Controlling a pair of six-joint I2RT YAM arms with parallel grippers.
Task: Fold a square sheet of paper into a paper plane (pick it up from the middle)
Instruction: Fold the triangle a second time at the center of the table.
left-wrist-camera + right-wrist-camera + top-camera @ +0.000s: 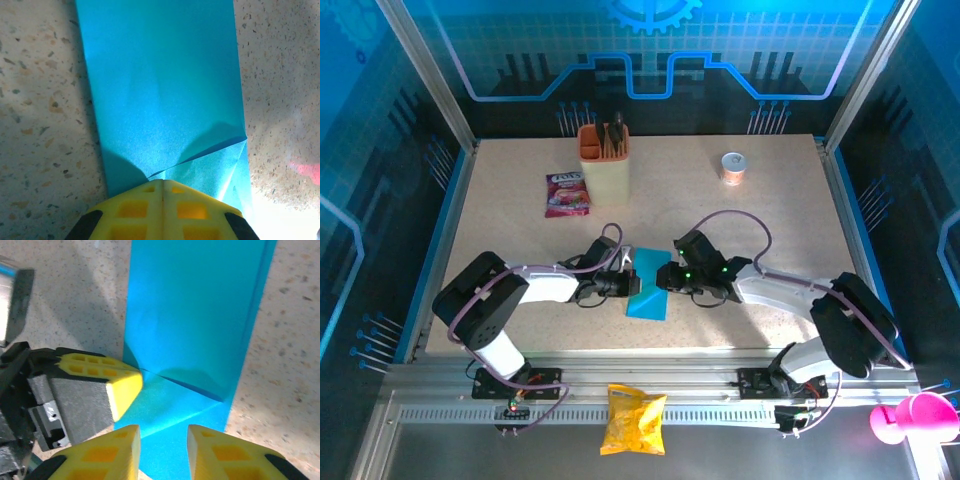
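Early corner fold: the left gripper (162,186), jaws pressed together, pins the blue paper (160,85) flat, while the right gripper (164,436), jaws spread and empty, hovers, likely creasing next.

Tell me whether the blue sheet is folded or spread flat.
Folded. The square sheet of paper lies as a narrow strip, and a diagonal crease marks a turned-in corner by the left gripper.

Sheet of paper (190,315): plain bright cyan-blue, unmarked, ahead of right gripper (164,436). Its 2 fingers (216,451): yellow, black trim. Table (40,125) flanking left gripper (162,183): beige, dark-speckled. Snack packet (567,194) beyond left gripper: pink-purple.
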